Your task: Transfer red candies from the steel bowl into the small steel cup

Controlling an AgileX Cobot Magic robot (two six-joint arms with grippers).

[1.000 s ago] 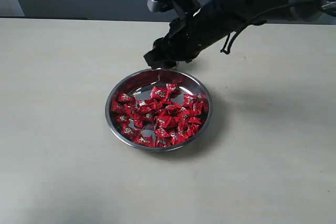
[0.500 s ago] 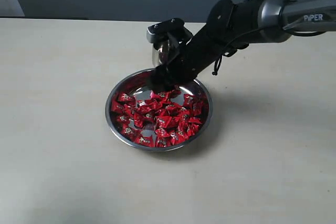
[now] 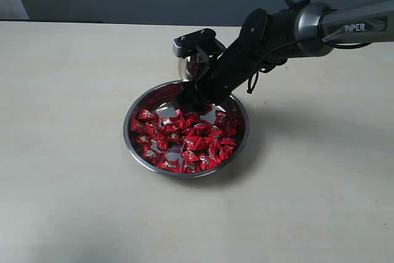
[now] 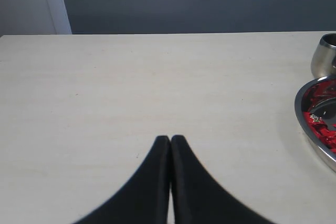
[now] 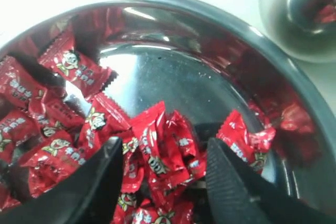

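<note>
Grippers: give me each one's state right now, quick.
Left gripper: shut, holding nothing.
Right gripper: open, jaws straddling red candies in the steel bowl, nothing gripped yet.

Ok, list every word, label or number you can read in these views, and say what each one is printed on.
"PIPER": white letters on the grey link of the right arm, exterior view.
Red candies: pale print with a cartoon face on the wrappers; the characters are too blurred to read.
Steel bowl and small steel cup: no text visible.
</note>
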